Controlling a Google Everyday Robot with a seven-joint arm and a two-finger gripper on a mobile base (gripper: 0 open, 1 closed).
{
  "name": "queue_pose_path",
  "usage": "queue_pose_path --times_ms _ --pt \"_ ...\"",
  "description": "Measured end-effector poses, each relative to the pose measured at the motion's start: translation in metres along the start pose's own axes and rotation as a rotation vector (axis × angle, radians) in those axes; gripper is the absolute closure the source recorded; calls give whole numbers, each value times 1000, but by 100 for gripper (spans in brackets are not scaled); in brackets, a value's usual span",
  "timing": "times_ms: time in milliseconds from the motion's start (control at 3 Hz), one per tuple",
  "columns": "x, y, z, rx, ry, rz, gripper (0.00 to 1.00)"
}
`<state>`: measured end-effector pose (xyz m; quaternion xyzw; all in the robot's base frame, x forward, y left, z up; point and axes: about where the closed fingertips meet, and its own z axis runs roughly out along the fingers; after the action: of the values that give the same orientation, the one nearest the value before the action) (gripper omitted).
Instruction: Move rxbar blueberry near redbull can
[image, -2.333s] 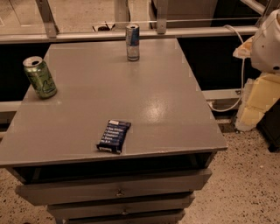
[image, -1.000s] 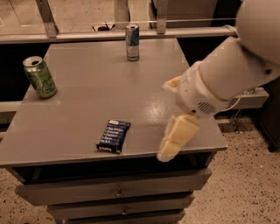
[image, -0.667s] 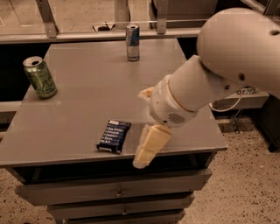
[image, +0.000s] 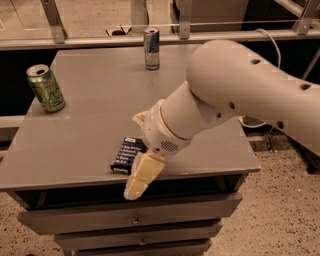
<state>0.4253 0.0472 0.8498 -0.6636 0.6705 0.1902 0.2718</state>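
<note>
The rxbar blueberry (image: 124, 153), a flat dark navy bar with pale text, lies near the front edge of the grey table (image: 90, 110). Its right end is hidden behind my arm. My gripper (image: 134, 156) hangs over the bar's right side, open. One cream finger (image: 142, 174) reaches past the table's front edge and the other finger (image: 139, 118) shows behind the bar. The redbull can (image: 151, 48), slim, silver and blue, stands upright at the table's back edge, far from the bar.
A wider green can (image: 46, 88) stands at the table's left edge. My large white arm (image: 235, 100) covers the table's right half. Drawers (image: 135, 220) sit below the tabletop. A rail and glass partition (image: 100, 35) run behind the table.
My arm has swung in from the right and moved left and down across the table. The gripper now sits over the bar. The bar and both cans have not moved.
</note>
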Motion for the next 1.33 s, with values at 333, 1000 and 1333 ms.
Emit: queue_pose_path --times_ms 333,1000,1333 --pt "2 3 18 -17 8 13 0" --pt "14 2 32 -23 32 49 16" --pt "12 0 27 -15 25 56 39"
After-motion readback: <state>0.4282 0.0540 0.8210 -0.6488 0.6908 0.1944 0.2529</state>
